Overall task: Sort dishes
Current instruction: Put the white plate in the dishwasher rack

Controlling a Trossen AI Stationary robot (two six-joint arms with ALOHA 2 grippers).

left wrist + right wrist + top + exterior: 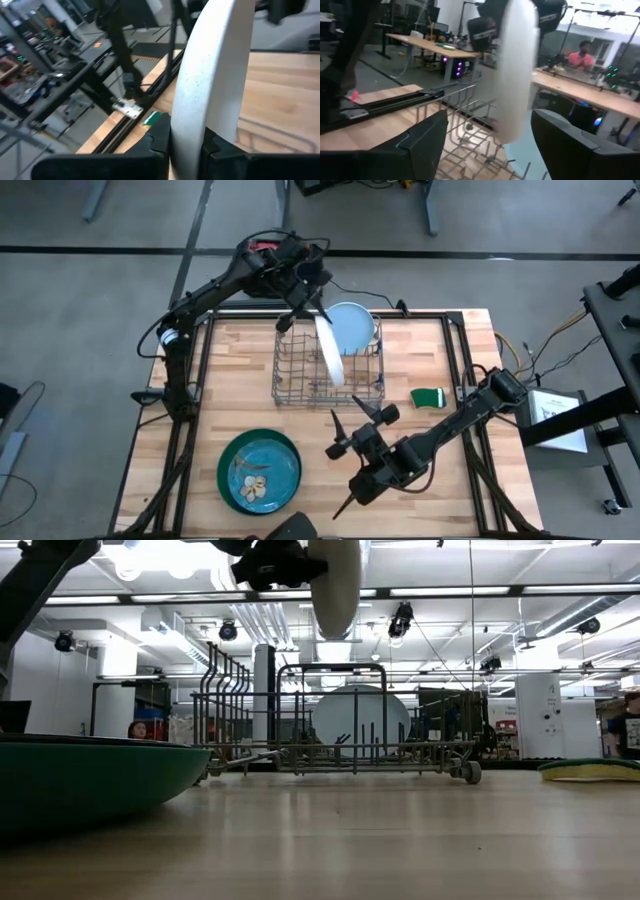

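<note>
Now, from above: my left pincer is clamped on the rim of a round white plate, held on edge over the grey wire rack at the far middle of the pale wooden worktop. A pale blue round plate stands at the rack's far side. Near me on the left lies a large dark green plate with a teal plate bearing a light motif resting in it. My right pincer sits wide and empty on the near side of the rack, with a green sponge off to the right.

Down at worktop level, the white plate hangs on edge above the rack, clear of the wires; the pale blue plate stands upright inside. The green plate's rim fills the near left.

Left wrist: my dark fingers pinch the white plate on both faces.

Right wrist: my fingers are spread wide, nothing between them, with the white plate ahead over the rack. A person sits in the room behind.
</note>
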